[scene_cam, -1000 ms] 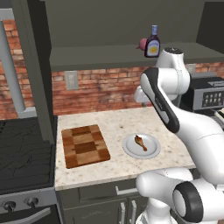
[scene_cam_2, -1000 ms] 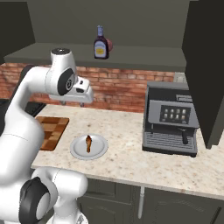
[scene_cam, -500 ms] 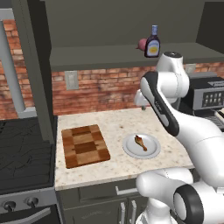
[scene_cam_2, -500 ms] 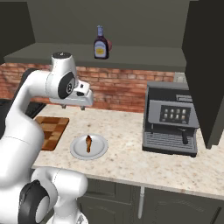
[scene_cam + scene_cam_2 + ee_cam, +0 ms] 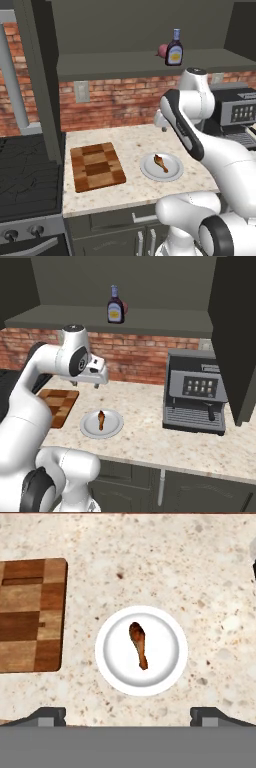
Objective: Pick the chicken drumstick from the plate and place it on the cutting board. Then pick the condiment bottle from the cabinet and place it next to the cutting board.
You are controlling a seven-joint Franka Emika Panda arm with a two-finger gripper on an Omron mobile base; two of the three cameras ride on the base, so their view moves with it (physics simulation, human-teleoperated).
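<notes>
The golden-brown chicken drumstick [image 5: 138, 643] lies in the middle of the round light-grey plate [image 5: 107, 657], bone end toward me. My gripper [image 5: 127, 714] hangs open well above the plate, holding nothing. From the base, the drumstick [image 5: 160, 162] and plate [image 5: 148, 172] sit right of the checkered cutting board [image 5: 97, 166]. The gripper [image 5: 97, 383] hovers above and slightly behind the plate [image 5: 87, 427]. The dark condiment bottle [image 5: 174, 48] stands upright on the cabinet shelf [image 5: 125, 62].
A reddish onion [image 5: 163, 50] sits on the shelf just behind the bottle. A black coffee machine [image 5: 195, 391] stands on the counter to the right. A stove [image 5: 25, 175] adjoins the counter on the left. A brick wall backs the counter.
The hand has come down a little toward the plate and its fingers have spread slightly wider. Drumstick, board and bottle have not moved.
</notes>
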